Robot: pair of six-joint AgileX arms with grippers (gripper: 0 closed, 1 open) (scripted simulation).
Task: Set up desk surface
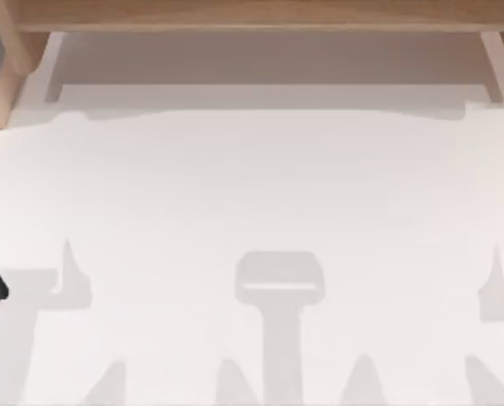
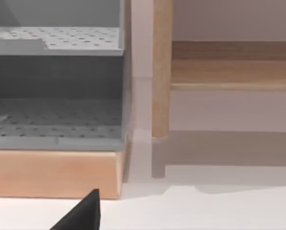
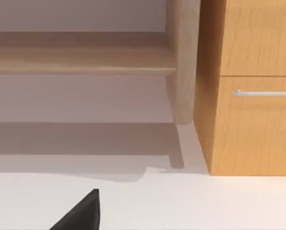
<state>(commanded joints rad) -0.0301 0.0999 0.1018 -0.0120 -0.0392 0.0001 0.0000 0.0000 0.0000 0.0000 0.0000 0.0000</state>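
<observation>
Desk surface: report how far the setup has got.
Done: nothing yet that I can see; the desk surface lies white and bare, crossed by shadows. In hand: nothing; the left gripper and right gripper sit low over the near edge, facing the wooden shelf, the grey perforated rack and the drawer cabinet. Left: seemingly the whole setup.

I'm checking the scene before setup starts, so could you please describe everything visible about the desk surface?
The desk surface is a wide, flat, matte white tabletop lying level. A light wooden shelf borders its far edge, a grey perforated rack stands on a wooden base at the left and a wooden drawer unit at the right. Soft grey shadows fall across it.
</observation>
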